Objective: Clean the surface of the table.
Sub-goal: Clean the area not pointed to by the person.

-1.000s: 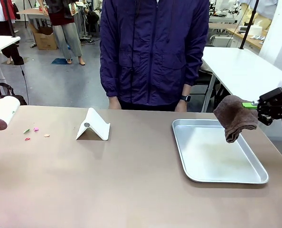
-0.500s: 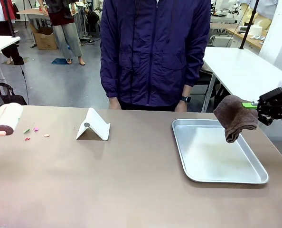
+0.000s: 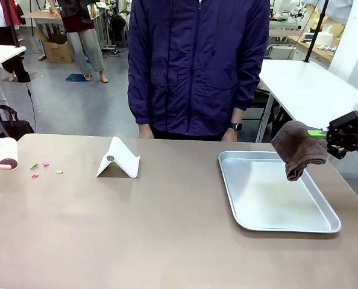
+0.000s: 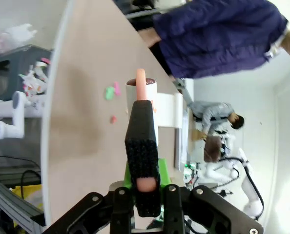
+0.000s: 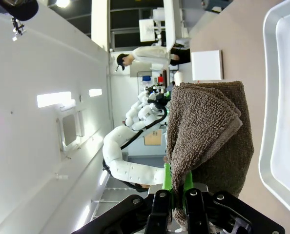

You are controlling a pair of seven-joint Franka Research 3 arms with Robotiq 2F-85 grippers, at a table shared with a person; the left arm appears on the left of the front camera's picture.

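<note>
Approach step: left claw, clenched on a lint roller, hovers at 9 o'clock of the foreground bench, near coloured scraps; right claw grips a brown cloth at 3 o'clock; next, probably lower roller onto scraps.

left gripper, right gripper, both closed

Smooth, matt brownish top of the table. Silver metal of the tray, dull sheen, faintly smeared inside. Rough, looped brown cloth, terry-like, in thick folds. Smooth white plastic-looking stand. Pale papery roll on a pink plastic-looking roller. Thin, slightly shiny fabric of the person's jacket.
</note>
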